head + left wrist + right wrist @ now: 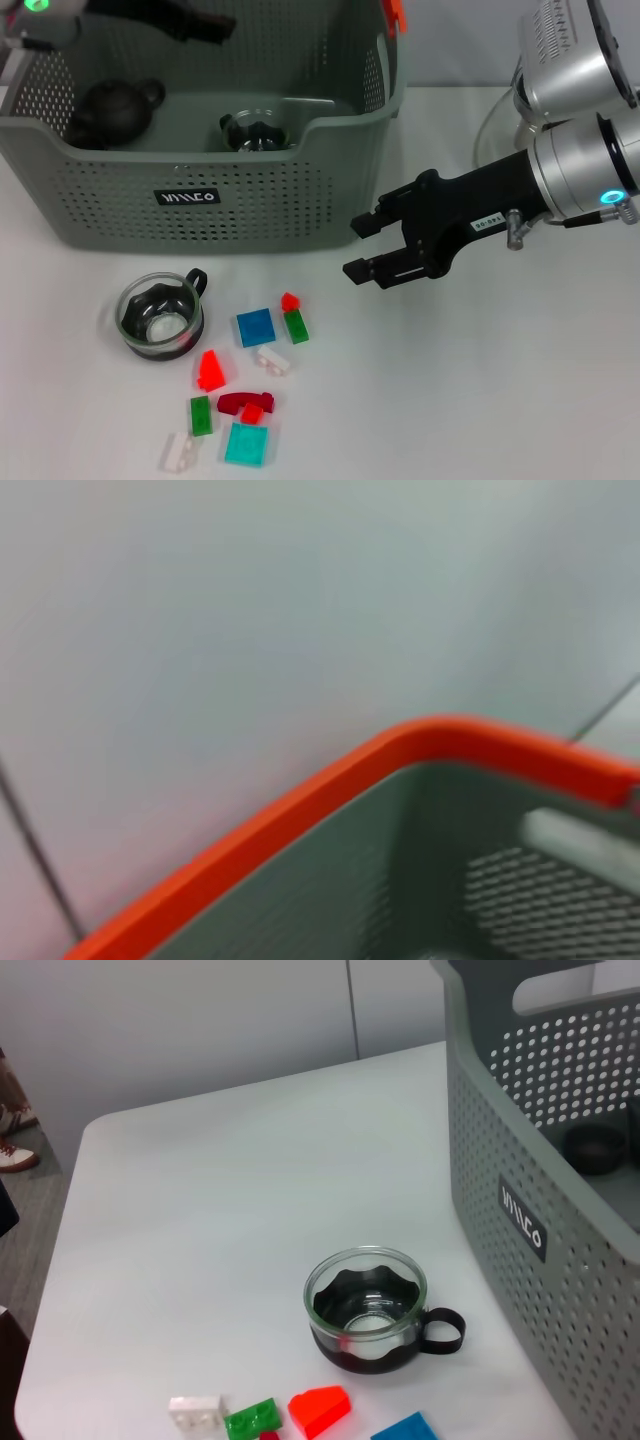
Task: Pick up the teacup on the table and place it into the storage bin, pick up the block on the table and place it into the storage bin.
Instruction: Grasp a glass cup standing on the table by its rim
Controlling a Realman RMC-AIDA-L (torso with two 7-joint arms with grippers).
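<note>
Right gripper spread, empty, near bin; teacup pickup pending (left gripper's fingers in view). Next: swing over cup.

The right arm is made of fat, round, shiny silver parts. One silver part has rows of small slots on it. A little ring near the wrist glows blue-green. The right pincer is black and blocky, with two flat black fingers. A small white sticker with tiny writing sits on its black body, next to a silver screw. The left arm is grey with a green light.
</note>
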